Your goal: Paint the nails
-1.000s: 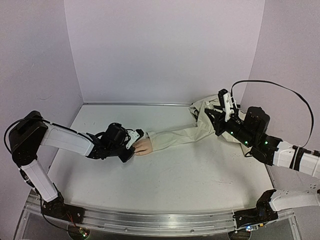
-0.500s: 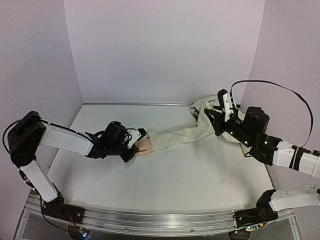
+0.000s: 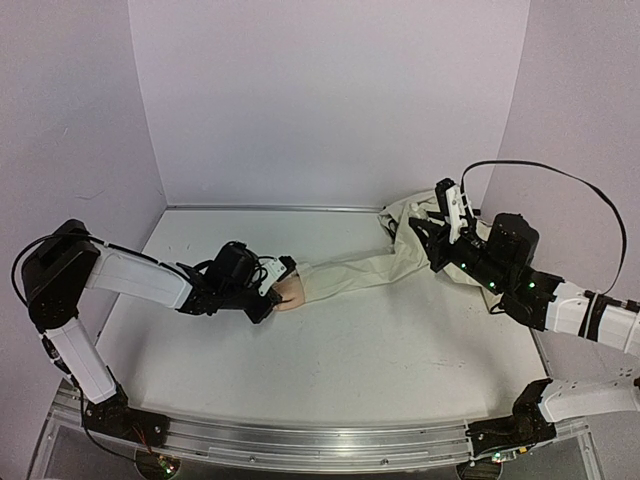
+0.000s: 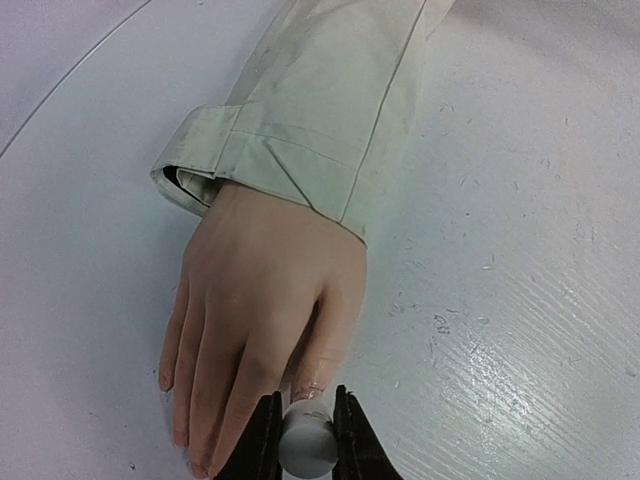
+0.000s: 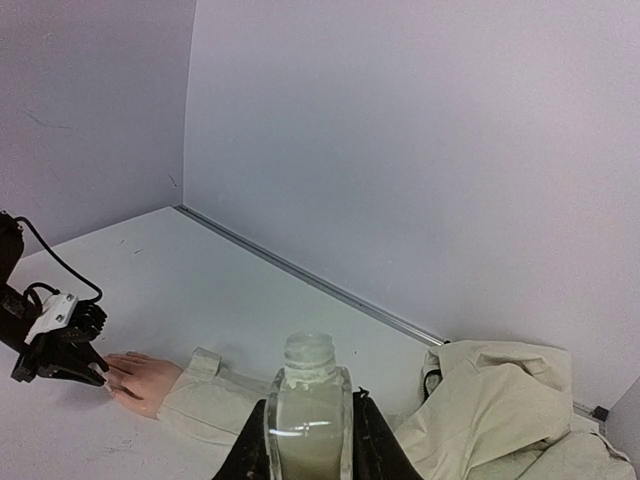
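Observation:
A peach fake hand point(image 4: 260, 310) lies palm down on the white table, coming out of a beige sleeve point(image 4: 330, 110). Its nails show at the fingertips, one on the little finger point(image 4: 164, 381). My left gripper point(image 4: 308, 440) is shut on a white brush cap point(image 4: 308, 452), right at the thumb tip, where wet gloss shines. Only the tip of the thumb nail is hidden behind the cap. From above, the left gripper point(image 3: 268, 300) covers the fingers of the hand point(image 3: 288, 292). My right gripper point(image 5: 307, 445) is shut on an open bottle point(image 5: 307, 420) of pale polish, held upright above the table at the back right.
The sleeve point(image 3: 360, 272) runs right to a bunched beige garment point(image 3: 410, 222) under the right gripper point(image 3: 445, 218). Purple walls close the back and both sides. A metal strip point(image 5: 300, 275) edges the table's back.
The left gripper has crept slightly to the right over the hand's fingers, covering more of the hand. The right arm and bottle have not moved.

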You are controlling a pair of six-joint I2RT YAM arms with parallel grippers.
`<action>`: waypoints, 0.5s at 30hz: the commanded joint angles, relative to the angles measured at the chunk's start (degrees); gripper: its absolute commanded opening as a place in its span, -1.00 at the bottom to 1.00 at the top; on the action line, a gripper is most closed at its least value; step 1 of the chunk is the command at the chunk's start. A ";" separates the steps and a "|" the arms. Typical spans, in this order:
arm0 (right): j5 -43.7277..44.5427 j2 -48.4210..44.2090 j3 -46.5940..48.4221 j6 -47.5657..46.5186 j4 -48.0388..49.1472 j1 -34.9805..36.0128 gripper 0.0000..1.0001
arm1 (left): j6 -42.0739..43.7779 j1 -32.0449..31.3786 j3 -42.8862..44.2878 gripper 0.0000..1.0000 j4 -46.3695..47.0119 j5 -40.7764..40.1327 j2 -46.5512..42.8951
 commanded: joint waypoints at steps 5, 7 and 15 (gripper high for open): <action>-0.44 -0.41 0.58 0.71 5.15 -0.21 -1.00 | 0.02 -0.06 2.72 -1.00 2.52 0.04 0.93; -0.43 -0.37 0.60 0.71 5.13 -0.27 -1.00 | 0.11 -0.06 2.81 -1.00 2.51 0.02 1.03; -0.43 -0.46 0.49 0.74 5.12 -0.30 -1.00 | 0.53 -0.06 2.24 -1.00 2.47 -2.16 0.85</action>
